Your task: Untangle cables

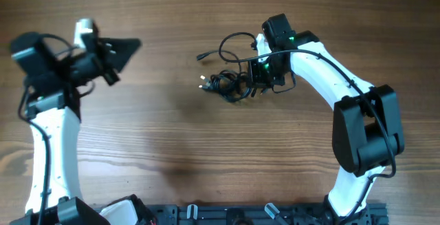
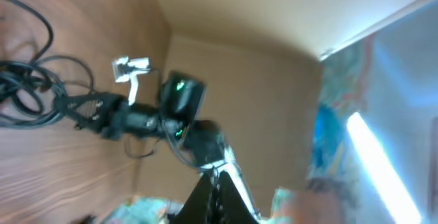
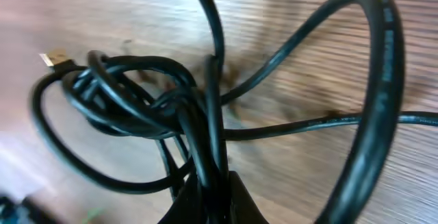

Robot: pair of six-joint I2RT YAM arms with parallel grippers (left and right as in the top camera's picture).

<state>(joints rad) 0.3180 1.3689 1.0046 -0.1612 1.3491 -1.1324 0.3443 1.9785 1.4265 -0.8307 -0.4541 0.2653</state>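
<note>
Right gripper (image 3: 211, 193) pinching the knotted cables (image 1: 227, 82)

The cables hang tangled above the wooden table (image 1: 172, 142), loose loops arching off the knot (one metal-tipped plug (image 3: 53, 59) pokes out on the side away from that gripper). Its jaws clamp several strands at the bundle's right edge. The left gripper (image 1: 127, 47) hangs well left of the bundle, fingers pressed together.

Thin black cables (image 1: 229, 84) hang knotted in a tight bundle just off centre toward one o'clock. One loose strand loops toward twelve, and small metal-tipped plug ends (image 1: 202, 82) point toward nine.
</note>
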